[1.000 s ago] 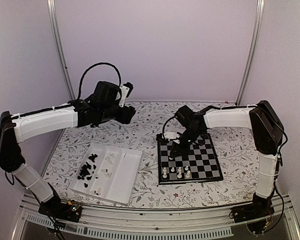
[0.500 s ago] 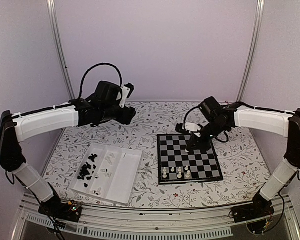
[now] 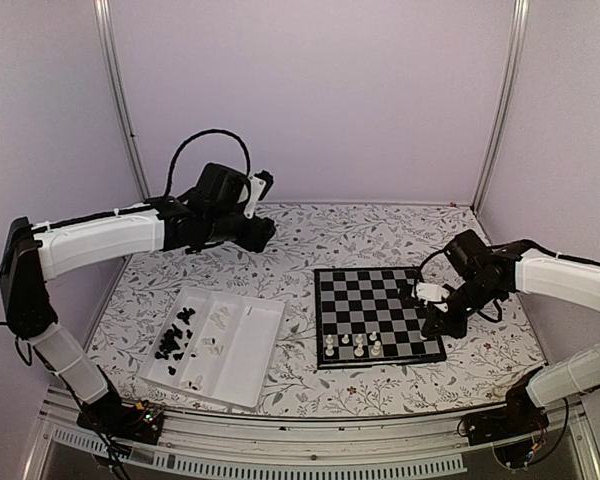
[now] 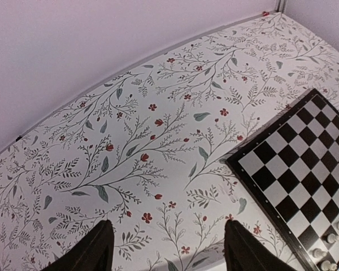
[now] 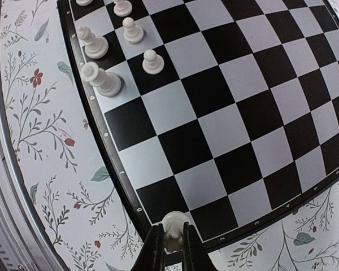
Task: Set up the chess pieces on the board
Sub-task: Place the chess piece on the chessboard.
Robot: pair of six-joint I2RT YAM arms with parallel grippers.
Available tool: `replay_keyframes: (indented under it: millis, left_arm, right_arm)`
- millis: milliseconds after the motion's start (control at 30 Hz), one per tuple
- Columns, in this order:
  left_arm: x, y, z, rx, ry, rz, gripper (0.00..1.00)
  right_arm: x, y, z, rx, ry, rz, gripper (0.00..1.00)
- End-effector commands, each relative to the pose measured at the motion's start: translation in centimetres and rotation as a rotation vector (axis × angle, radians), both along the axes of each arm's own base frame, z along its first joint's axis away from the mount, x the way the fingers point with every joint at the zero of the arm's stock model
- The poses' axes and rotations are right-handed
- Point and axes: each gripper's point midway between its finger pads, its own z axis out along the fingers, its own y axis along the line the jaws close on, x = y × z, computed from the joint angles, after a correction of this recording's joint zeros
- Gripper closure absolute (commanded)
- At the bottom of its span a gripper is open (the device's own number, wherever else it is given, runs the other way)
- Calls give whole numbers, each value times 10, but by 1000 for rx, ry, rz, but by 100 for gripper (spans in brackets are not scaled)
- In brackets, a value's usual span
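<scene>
The board (image 3: 380, 290) lies right of centre, with several white chess pieces (image 3: 355, 345) on its near left squares. My right gripper (image 3: 432, 322) hangs over the board's near right corner. In the right wrist view it (image 5: 169, 248) is shut on a white piece (image 5: 174, 224) just above the corner square of the board (image 5: 214, 113). Other white pieces (image 5: 104, 81) stand further along that edge. My left gripper (image 3: 263, 235) is held high at the back left. Its open, empty fingers frame bare tablecloth in the left wrist view (image 4: 166, 254), with the board's corner (image 4: 305, 152) to the right.
A white compartment tray (image 3: 250, 385) sits near left, holding several black pieces (image 3: 175, 340) and a few white ones (image 3: 215, 320). Flowered cloth covers the table. Metal posts and pale walls close in the back and sides.
My right arm has swung from the board's far left side across to its near right corner. The left arm has barely shifted.
</scene>
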Motion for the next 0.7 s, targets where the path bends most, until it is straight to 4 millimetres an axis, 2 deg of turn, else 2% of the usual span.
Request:
replay_keyframes:
  millis: [0, 167, 467, 667]
  left_arm:
    - [0, -9, -2, 3, 20, -29, 32]
    - [-2, -13, -7, 7, 40, -45, 32]
    - [-1, -13, -12, 27, 50, -32, 32]
    - [-2, -14, -15, 34, 59, -39, 32]
  right_arm:
    - [-12, -14, -4, -32, 8, -4, 94]
    - [-21, -22, -17, -69, 47, -13, 94]
    - [-21, -28, -30, -101, 68, -21, 93]
    - [-14, -29, -31, -109, 45, -35, 91]
